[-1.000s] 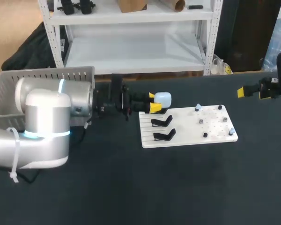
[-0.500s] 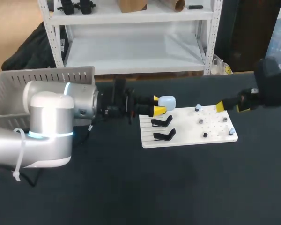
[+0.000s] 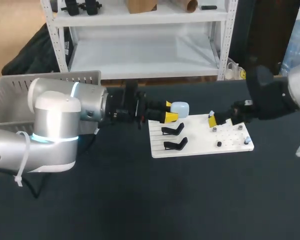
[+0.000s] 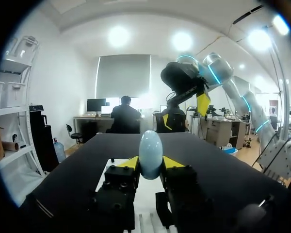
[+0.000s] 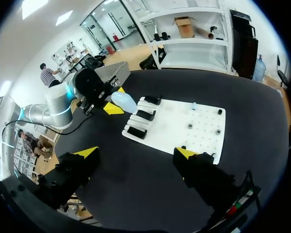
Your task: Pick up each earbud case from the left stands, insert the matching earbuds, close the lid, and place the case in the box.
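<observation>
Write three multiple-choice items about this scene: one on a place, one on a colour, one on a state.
1. Where is the earbud case?
A) in the grey box
B) between the fingers of the left tool
C) flat on the table

2. What colour is the earbud case?
A) pale blue
B) red
C) black

3. How is the right tool?
A) shut on an earbud
B) shut on the case
C) open and empty

Answers:
1 B, both yellow tips press its sides.
2 A, it shows pale blue in every view.
3 C, in the right wrist view its fingers stand wide apart with nothing between them.
</observation>
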Robot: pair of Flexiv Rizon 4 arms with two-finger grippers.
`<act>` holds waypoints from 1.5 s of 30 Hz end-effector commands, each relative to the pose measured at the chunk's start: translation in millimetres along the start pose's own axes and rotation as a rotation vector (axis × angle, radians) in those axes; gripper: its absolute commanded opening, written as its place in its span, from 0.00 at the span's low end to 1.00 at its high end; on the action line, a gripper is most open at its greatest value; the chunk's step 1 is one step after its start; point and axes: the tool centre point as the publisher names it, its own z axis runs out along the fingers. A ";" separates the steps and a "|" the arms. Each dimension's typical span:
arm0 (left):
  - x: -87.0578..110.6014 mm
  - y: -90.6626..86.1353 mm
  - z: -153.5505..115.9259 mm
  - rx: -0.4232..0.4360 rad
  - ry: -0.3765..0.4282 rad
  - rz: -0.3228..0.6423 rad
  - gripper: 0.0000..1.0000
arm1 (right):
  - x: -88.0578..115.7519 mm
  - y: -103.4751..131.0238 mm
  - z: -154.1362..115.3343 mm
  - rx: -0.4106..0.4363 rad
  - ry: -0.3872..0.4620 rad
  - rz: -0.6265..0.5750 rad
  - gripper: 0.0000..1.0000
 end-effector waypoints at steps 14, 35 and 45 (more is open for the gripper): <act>0.6 1.7 0.7 0.003 0.000 0.000 0.00 | -24.6 19.6 41.7 -0.008 0.018 0.031 1.00; 0.6 1.7 0.7 0.003 0.000 0.000 0.00 | -45.0 10.3 76.0 -0.015 0.056 0.049 1.00; 0.6 1.7 0.7 0.003 0.000 0.000 0.00 | -51.0 1.7 80.7 0.002 0.054 0.061 1.00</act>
